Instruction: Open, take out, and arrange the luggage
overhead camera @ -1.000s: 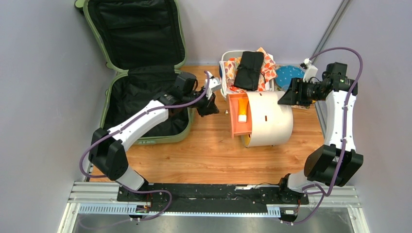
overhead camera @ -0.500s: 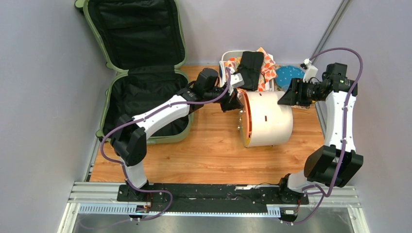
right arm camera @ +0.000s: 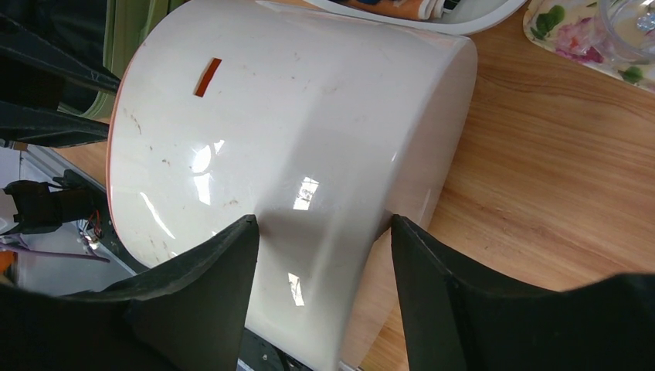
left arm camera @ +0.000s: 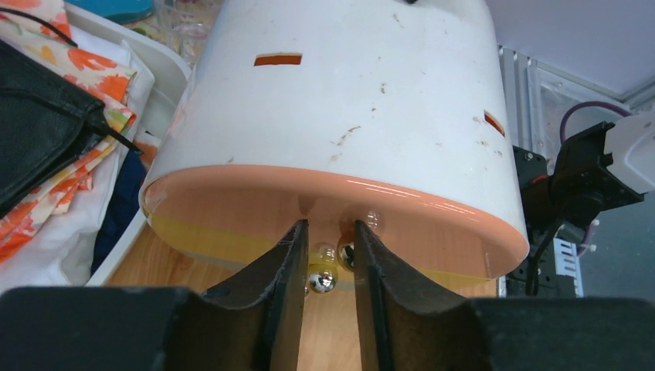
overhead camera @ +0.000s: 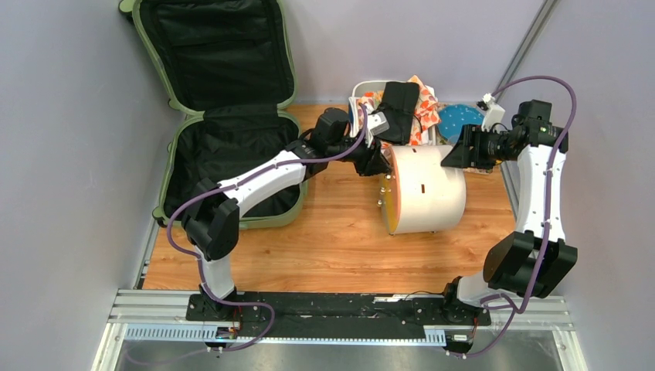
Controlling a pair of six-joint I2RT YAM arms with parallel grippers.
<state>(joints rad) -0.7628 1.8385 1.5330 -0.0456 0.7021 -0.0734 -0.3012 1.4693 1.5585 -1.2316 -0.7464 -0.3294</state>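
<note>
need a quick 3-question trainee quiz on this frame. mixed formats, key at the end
1. True or false: the suitcase lies open, its black lining showing.
2. Which thing is the right tool positioned over? A) the white cylinder B) the suitcase C) a black pouch
3. Fill in: the left tool points at the cylinder's ___ end, where small metal knobs sit.

Key: 1 true; 2 A; 3 orange.
</note>
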